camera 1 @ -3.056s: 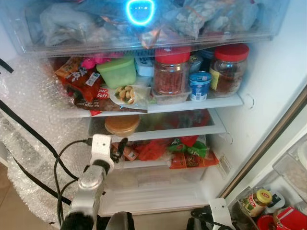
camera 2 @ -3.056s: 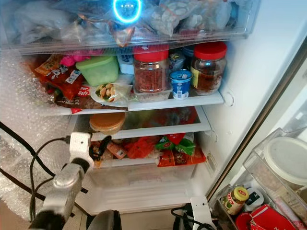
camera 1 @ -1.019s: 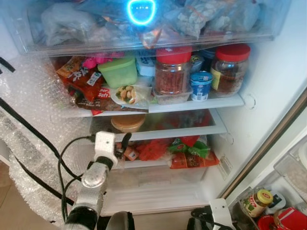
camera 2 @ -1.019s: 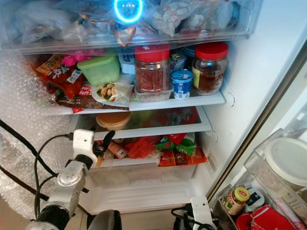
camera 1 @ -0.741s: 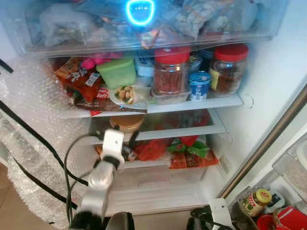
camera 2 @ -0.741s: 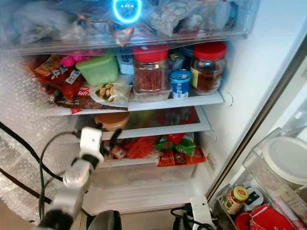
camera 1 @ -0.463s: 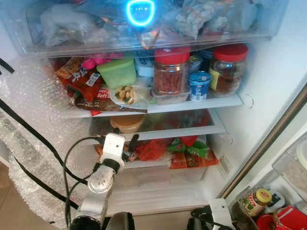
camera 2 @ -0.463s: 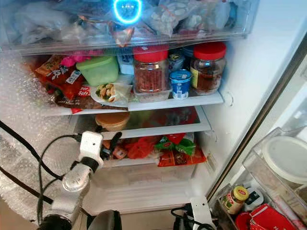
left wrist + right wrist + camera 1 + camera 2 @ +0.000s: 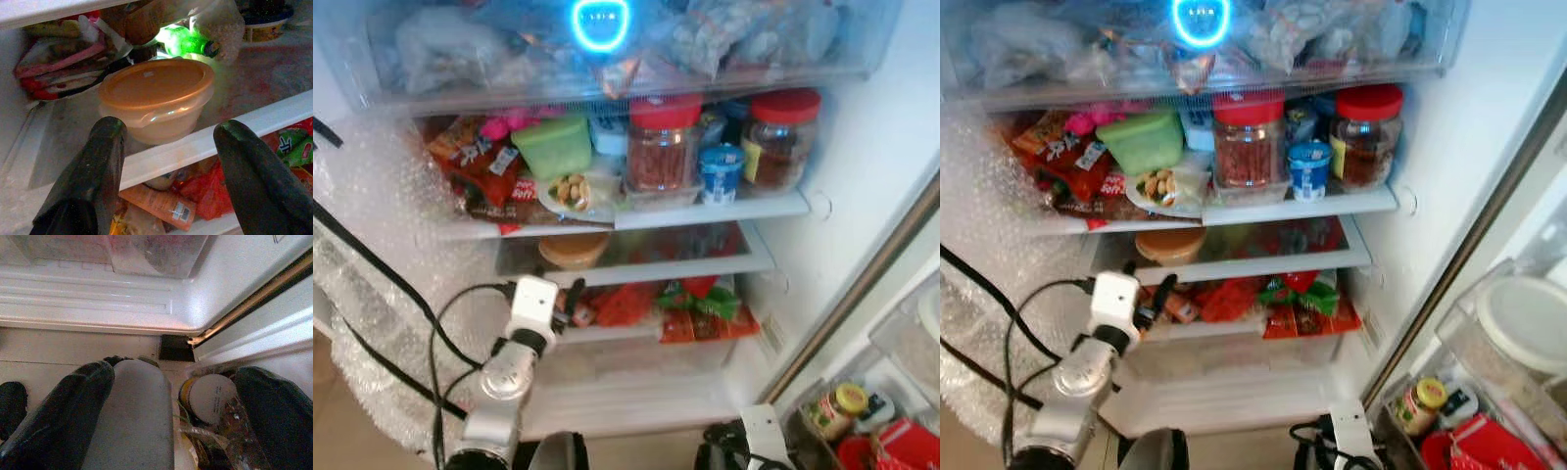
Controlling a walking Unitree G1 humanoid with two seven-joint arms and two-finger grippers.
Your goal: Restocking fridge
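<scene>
the left gripper [image 9: 166,166], fingers spread apart, faces the orange tub [image 9: 156,100]; it probably should back away, leaving the tub on the shelf.

Head cameras look down into the open white fridge [image 9: 862,147]; left wrist camera faces the orange lidded plastic tub [image 9: 155,100] up close, shared with both.

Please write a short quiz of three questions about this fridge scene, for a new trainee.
1. True or false: the left gripper is open and empty.
2. Which shelf holds the orange tub? A) top shelf B) middle shelf C) door bin
3. What colour are the lids of the two big jars on the shelf above?

Key: 1 true; 2 B, the tub stands ahead of the fingers, untouched; 3 red.
</scene>
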